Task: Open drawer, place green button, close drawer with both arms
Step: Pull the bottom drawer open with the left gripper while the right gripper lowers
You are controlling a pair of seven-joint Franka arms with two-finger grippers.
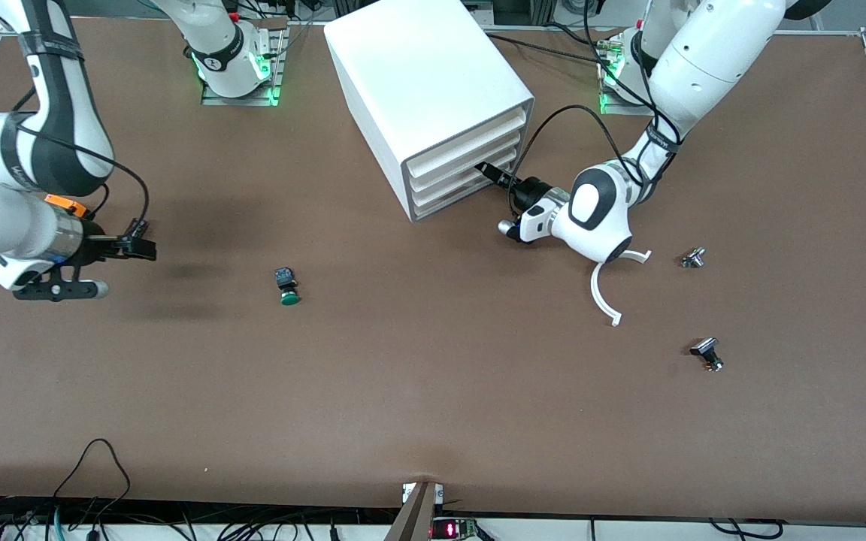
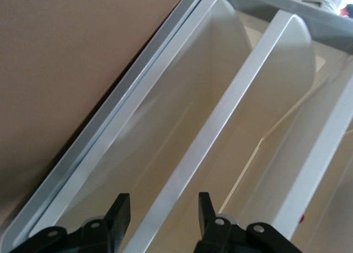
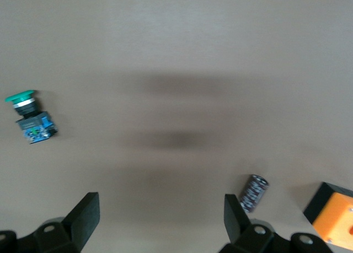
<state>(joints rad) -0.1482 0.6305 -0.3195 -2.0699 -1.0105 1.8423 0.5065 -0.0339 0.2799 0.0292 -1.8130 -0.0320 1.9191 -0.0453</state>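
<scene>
The right arm's black two-finger end effector (image 1: 136,242) hovers over the brown counter (image 1: 433,391), fingers wide apart. The small green-capped button with its dark blue body (image 1: 287,286) lies nearer the camera than the white boxy cabinet (image 1: 433,98). The left end effector (image 1: 487,170) is at the cabinet's drawer fronts, fingers (image 2: 118,211) apart around a white front edge.

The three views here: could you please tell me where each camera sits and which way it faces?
Front view: high across the table, facing both arms, the cabinet and the button.
Left wrist view: on the left arm, facing drawer fronts; left gripper shows.
Right wrist view: on the right arm, facing down; right gripper shows.
Shared: front and right wrist see the button.
</scene>
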